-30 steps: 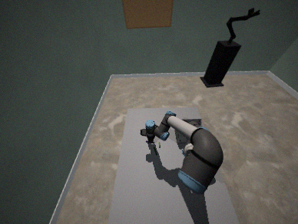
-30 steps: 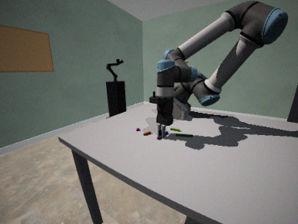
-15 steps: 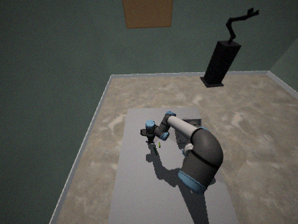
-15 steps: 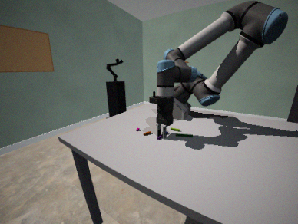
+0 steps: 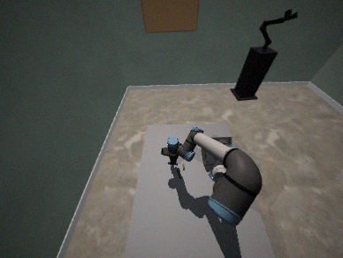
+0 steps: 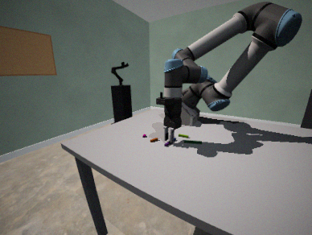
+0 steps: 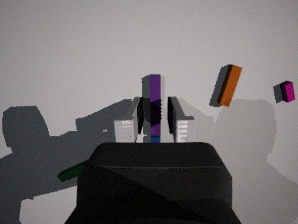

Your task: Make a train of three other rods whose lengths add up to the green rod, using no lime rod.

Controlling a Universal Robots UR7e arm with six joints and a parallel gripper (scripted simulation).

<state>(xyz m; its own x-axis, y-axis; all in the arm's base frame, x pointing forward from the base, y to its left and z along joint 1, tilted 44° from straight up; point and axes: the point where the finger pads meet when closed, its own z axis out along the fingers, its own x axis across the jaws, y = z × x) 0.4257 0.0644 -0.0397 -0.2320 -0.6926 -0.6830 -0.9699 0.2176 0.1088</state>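
My gripper [image 7: 155, 108] is open and stands low over the table, one finger on each side of the purple rod [image 7: 152, 98], with a small gap on both sides. The purple rod lies flat on the table, pointing away from the wrist camera. A small blue piece [image 7: 154, 139] shows at its near end, between the fingers. An orange rod [image 7: 226, 86] lies to the right, and a magenta rod [image 7: 286, 91] lies further right. The green rod [image 7: 72, 173] shows at the lower left in shadow. In the exterior view the gripper [image 6: 169, 137] stands over the purple rod [image 6: 167, 143].
In the exterior view the orange rod [image 6: 153, 139] and the magenta rod [image 6: 144, 136] lie left of the gripper. A lime rod [image 6: 183, 135] and the green rod [image 6: 193, 142] lie to its right. A black pedestal [image 6: 121, 102] stands beyond the table.
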